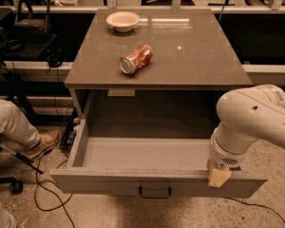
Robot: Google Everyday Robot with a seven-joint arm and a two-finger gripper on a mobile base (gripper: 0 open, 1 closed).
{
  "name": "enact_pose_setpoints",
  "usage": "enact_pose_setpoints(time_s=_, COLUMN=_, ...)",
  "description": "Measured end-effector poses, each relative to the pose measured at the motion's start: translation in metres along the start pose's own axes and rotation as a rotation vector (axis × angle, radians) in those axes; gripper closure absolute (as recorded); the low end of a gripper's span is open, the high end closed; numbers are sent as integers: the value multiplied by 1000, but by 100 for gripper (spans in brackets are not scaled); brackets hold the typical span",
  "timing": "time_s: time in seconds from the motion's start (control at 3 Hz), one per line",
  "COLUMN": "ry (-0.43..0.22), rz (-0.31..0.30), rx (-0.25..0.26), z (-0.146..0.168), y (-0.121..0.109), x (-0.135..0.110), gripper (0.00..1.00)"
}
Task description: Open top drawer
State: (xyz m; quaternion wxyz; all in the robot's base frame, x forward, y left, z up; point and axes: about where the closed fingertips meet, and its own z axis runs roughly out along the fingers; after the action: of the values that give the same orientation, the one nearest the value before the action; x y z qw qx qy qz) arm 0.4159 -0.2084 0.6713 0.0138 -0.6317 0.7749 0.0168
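1. The top drawer stands pulled far out from under the table top, its black handle facing front.
2. My gripper sits at the drawer's front rim, right of the handle. Clenched or released, I cannot tell.
3. I judge the opening done; only backing my arm away is left.
4. A soda can and a bowl rest on the table top.

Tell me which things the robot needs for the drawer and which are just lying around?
For the job: wide grey-beige top drawer, pulled far out; its small black bar handle; cream gripper at the drawer front's top edge.
Just lying about: red-and-silver drink can on its side, and round cream bowl, both on the grey tabletop.
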Motion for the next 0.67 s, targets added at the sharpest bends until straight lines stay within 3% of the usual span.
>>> enact_pose_setpoints(time_s=0.33, ry=-15, rz=-13, rx=20, z=-14, y=-6, x=0, gripper=36)
enact_pose_setpoints(time_s=0.67, ry=-26, rz=-25, rx=74, z=-58, y=-22, x=9, gripper=4)
